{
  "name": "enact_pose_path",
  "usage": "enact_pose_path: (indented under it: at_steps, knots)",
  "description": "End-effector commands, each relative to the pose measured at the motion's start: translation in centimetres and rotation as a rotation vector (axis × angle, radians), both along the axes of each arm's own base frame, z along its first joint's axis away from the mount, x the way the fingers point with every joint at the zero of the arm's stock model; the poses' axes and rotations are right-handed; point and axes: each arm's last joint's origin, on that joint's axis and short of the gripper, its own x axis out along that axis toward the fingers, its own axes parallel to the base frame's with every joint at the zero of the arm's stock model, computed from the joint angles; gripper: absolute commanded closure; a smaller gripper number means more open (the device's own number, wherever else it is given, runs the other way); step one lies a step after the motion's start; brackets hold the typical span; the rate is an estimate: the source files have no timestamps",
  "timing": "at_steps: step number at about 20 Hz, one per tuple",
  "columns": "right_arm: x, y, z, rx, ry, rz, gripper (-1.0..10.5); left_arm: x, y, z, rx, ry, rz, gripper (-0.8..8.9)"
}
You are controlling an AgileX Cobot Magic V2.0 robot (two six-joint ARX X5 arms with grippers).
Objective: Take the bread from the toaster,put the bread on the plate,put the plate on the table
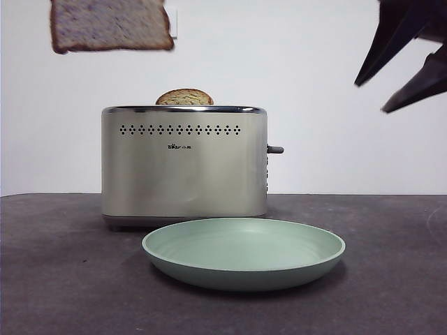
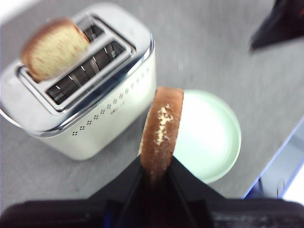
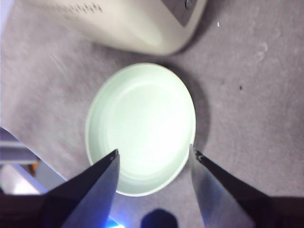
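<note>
High at the left, the left gripper (image 2: 156, 178) pinches the thick, seed-speckled, dark-crusted bread slice (image 1: 110, 25) in the air above the boxy cream toaster (image 1: 184, 164), where a second domed slice (image 1: 184, 98) sits. The round mint-green plate (image 1: 244, 255) lies on the dark grey table (image 1: 56, 279) just before it. The right gripper (image 3: 154, 159) hovers up to the right of the plate, jaws spread.

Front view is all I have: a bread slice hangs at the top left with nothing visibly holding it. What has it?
Observer: The left gripper does; its wrist view shows its jaws shut on the bread by its crust edge.
Operator: And the dark jaws at my top right?
Observer: That is the right gripper, jaws open, high to the right of the plate.
Operator: Is the toaster emptied?
Observer: No. On the toaster, one slot holds a second slice; the other is empty.
</note>
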Motion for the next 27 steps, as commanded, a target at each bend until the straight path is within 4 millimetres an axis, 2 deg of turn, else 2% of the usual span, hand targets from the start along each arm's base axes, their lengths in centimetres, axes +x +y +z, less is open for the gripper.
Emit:
enact_pose_path:
  at_steps: [1, 6, 10, 14, 23, 25, 27]
  knots:
    - [0.5, 1.3, -1.0, -0.037, 0.023, 0.047, 7.0, -3.5, 2.1, -0.9, -0.133, -0.033, 0.071, 8.22]
    - [2.0, 2.7, -3.9, -0.093, 0.120, 0.095, 7.0, -8.2, 5.3, -3.2, -0.222, -0.092, 0.224, 8.22]
    - [3.9, 3.1, -7.2, -0.150, 0.194, 0.087, 7.0, -10.3, 6.6, -3.0, -0.272, -0.115, 0.250, 8.22]
    - [5.2, 3.8, -10.2, -0.164, 0.257, 0.104, 7.0, -10.6, 6.9, -3.1, -0.283, -0.101, 0.261, 8.22]
    - [5.6, 6.5, -12.7, -0.175, 0.271, 0.170, 7.0, -10.6, 6.8, -3.1, -0.285, -0.104, 0.261, 8.22]
    - [5.5, 7.0, -12.9, -0.176, 0.271, 0.181, 7.7, -10.6, 6.8, -3.1, -0.285, -0.104, 0.261, 8.22]
    - [5.4, 7.6, -13.0, -0.182, 0.260, 0.196, 9.1, -10.6, 6.8, -3.1, -0.285, -0.104, 0.261, 8.22]
